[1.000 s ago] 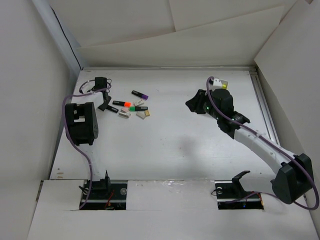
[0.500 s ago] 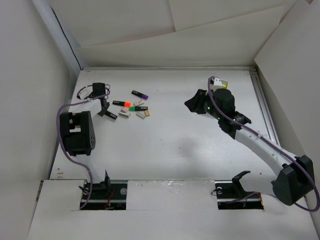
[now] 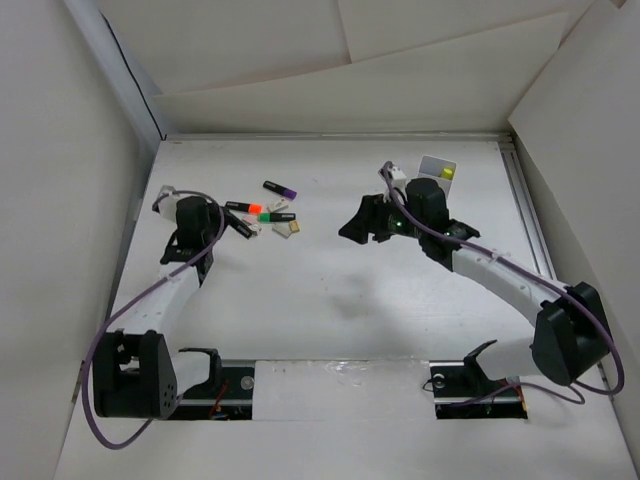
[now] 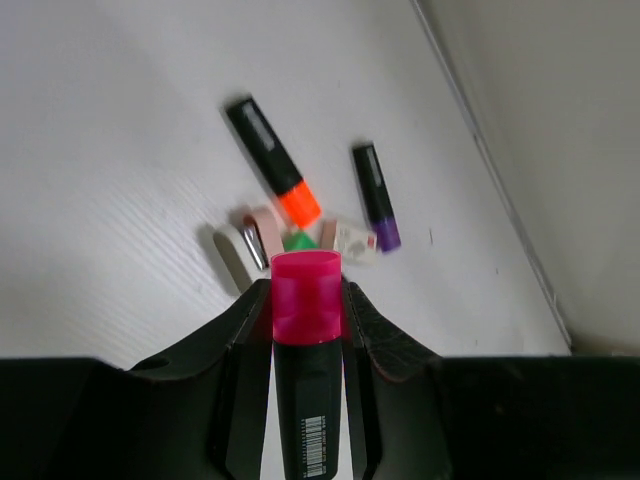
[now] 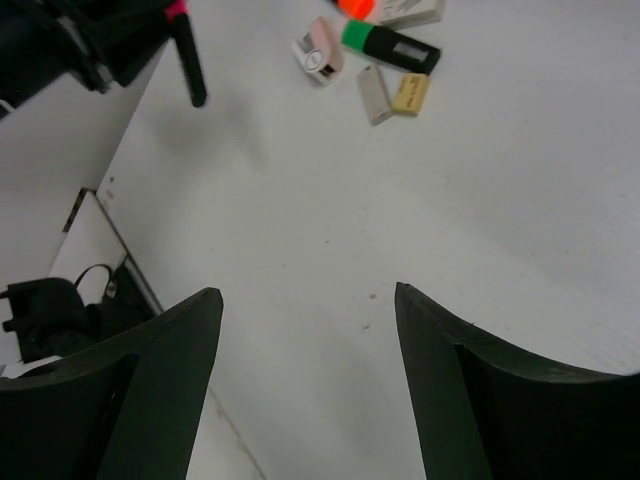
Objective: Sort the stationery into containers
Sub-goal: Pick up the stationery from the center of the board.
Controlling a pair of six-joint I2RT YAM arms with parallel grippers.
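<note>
**Pink marker held on the left, box far off on the right**

The left gripper (image 4: 304, 292) is squeezed shut on a black marker with a pink cap (image 4: 306, 390). The marker lies across the fingers (image 4: 248, 340), and its pink end points up. It seems to be lifted off the table (image 3: 330, 320).

Just past it lies the rest of the stationery, all close together. There is a marker with an orange end (image 4: 272, 160), one with a purple end (image 4: 376, 196), a green one (image 5: 390, 42) and some small tan and pink pieces.

The right gripper (image 5: 305, 293) is wide open and holds nothing. It hangs over the middle of the table.

Farthest away is the white box (image 3: 437, 166), near the back right side. It has something yellow in it. The box lies to the right of the pink marker and a bit farther back, well apart from it. The right arm sits between them and is nearer the box. I think the marker must go a long way to the right, or pass to the open gripper.
</note>
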